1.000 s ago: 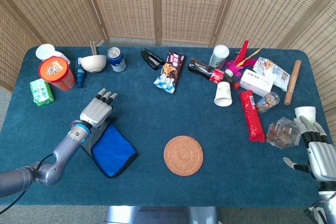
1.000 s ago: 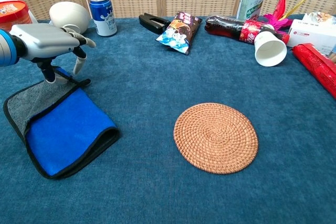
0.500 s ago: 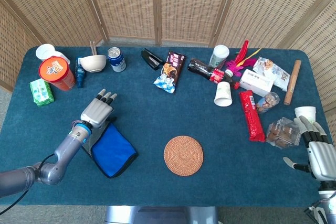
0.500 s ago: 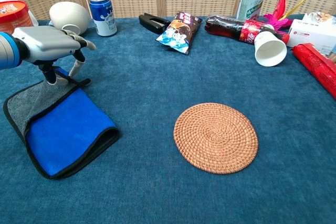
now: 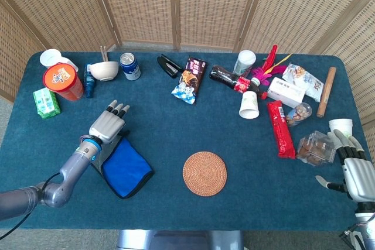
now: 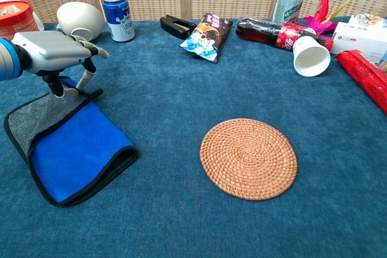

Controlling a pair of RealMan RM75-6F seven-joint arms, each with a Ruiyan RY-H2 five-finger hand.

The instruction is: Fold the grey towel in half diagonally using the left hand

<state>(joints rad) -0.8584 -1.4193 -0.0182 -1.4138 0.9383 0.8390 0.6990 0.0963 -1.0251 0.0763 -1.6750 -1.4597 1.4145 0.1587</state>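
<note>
One towel (image 6: 69, 143) lay folded at about eight o'clock on the table (image 5: 176, 127), blue side up, a grey strip showing along its far-left edge. The left hand (image 6: 51, 52) hovered over the towel's far corner, thumb and forefinger tips close together and pointing down toward the cloth; whether a fingertip touched it, I couldn't tell. The right hand (image 5: 357, 174) sat at four o'clock, fingers spread, holding nothing.

One round woven mat (image 6: 248, 158) lay near six o'clock. Across the top: one blue drink can (image 6: 118, 9), one white bowl (image 6: 78, 19), one orange tub (image 5: 61, 81), one snack bag (image 6: 205, 35), one dark bottle with a red label (image 6: 266, 31), and one paper cup on its side (image 6: 311, 55). None of the lettering was readable.
</note>
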